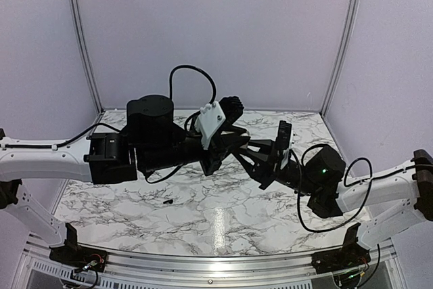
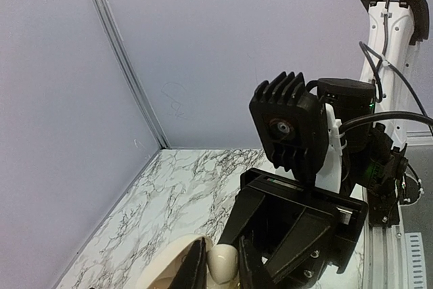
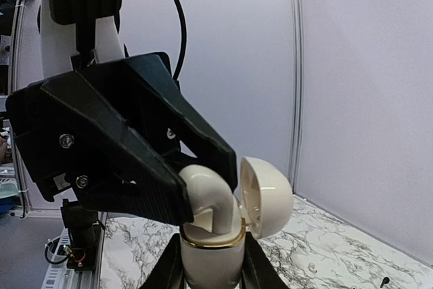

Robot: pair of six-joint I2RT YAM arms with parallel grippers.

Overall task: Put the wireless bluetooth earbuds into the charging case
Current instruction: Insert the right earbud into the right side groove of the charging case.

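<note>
- The right fingers (image 3: 262, 274) are closest. They rise from below and are clamped on the cream body of the charging case (image 3: 211, 258), one finger on each side. The case is upright and held in the air.
- The marble desk (image 1: 223, 225) lies well below the case.
- The left arm (image 1: 40, 160) reaches towards the case from one side and the right arm (image 1: 385, 191) from the other, and the two meet at the case.
- The left fingers (image 3: 128, 187), broad and black, slant down onto the mouth of the case. They are closed on a cream curved piece (image 3: 206, 191) that sits in that mouth. I cannot tell what this piece is.
- The lid (image 3: 269, 197) of the case stands open on its hinge beside the mouth, with its hollow side facing the curved piece.
- One tiny black object (image 1: 168, 202) lies on the desk, well apart from the case. In the overhead view it is on the left arm's side of the case and nearer the arm bases.
</note>
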